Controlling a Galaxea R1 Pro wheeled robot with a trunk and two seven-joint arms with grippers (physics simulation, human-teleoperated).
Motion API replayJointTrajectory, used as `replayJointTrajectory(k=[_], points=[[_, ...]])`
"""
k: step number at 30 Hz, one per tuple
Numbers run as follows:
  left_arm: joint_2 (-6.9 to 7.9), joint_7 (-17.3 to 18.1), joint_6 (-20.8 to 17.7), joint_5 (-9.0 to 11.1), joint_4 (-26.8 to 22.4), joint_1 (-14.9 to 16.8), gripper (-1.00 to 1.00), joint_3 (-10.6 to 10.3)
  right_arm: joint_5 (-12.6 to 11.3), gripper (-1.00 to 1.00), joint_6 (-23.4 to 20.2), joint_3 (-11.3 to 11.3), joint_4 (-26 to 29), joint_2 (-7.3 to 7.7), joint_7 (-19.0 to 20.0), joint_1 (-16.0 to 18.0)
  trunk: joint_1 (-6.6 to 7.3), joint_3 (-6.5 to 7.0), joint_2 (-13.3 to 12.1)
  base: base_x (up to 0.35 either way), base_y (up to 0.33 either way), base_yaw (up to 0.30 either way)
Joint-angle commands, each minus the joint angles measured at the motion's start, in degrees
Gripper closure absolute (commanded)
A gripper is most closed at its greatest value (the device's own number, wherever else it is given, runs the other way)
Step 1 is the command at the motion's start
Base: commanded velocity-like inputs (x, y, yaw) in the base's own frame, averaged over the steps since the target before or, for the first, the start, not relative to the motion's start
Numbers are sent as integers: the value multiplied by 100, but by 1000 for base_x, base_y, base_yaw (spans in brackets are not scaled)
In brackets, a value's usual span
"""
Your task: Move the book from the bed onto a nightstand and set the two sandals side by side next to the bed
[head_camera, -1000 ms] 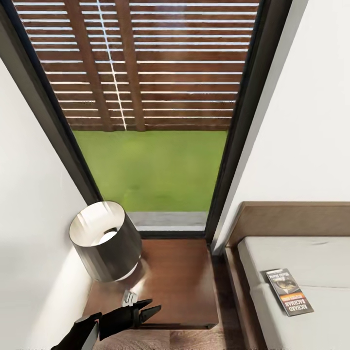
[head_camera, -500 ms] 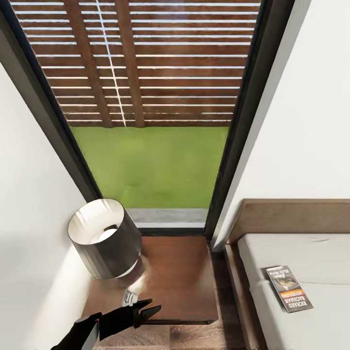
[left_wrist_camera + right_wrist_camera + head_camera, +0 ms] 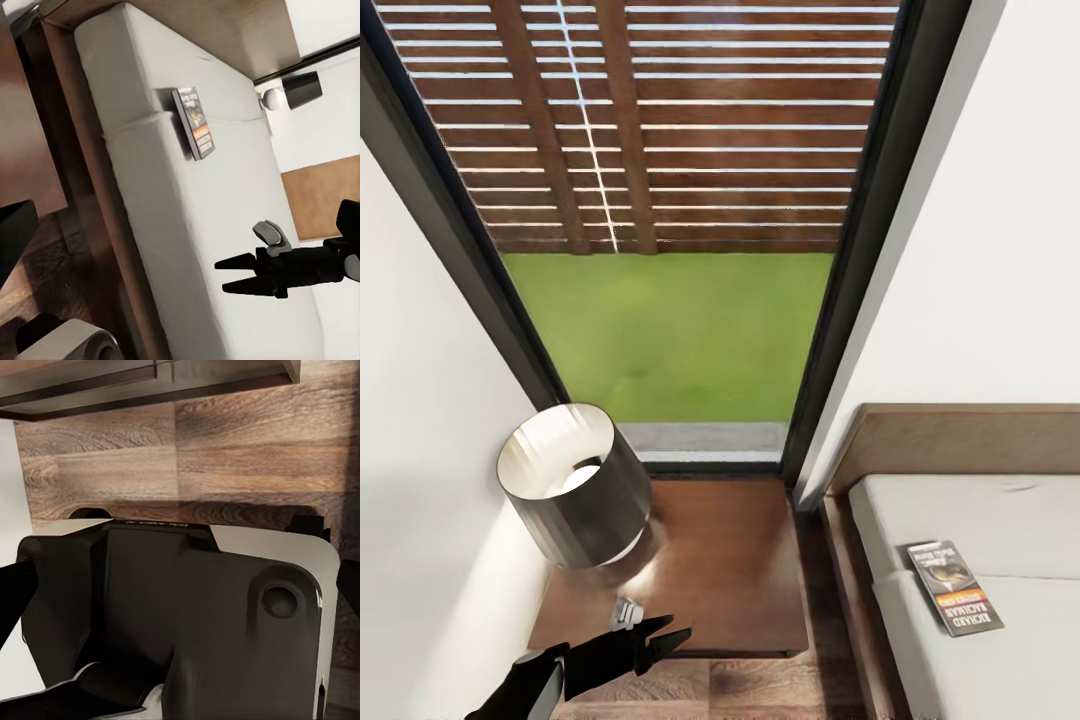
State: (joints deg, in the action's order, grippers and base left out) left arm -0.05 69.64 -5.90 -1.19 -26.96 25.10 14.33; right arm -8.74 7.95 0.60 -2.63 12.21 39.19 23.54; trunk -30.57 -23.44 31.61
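The book is seen lying flat on the pale mattress of the bed at the lower right of the head view, close to the mattress's left edge (orange band toward the viewer). The nightstand is placed left of the bed, with a lamp on it. The left gripper is held at the bottom left of the frame, well apart from the book, its fingers parted and nothing grasped. The right gripper is seen in the left wrist view, spread, with the mattress behind it.

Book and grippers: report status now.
Left gripper open, empty, over nightstand front edge. Book on bed, untouched. Lamp takes nightstand's left side. Right gripper: open, empty.
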Motion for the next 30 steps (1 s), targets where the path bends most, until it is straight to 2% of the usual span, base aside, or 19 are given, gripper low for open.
replayJointTrajectory(k=[1, 17, 30], points=[[-3, 32, -60, -13, -2, 4, -100, 26, -40, -100, 31, 10, -27, 1, 29, 10, -2, -11, 8, 0, 0, 0], [-3, 23, -60, -13, 4, 4, -100, 26, -40, -100, 32, 10, -27, -8, 31, 10, -2, -23, 8, 0, 0, 0], [-3, 23, -60, -13, 7, 4, -100, 26, -40, -100, 33, 10, -27, -14, 27, 10, -2, -125, 8, 0, 0, 0]])
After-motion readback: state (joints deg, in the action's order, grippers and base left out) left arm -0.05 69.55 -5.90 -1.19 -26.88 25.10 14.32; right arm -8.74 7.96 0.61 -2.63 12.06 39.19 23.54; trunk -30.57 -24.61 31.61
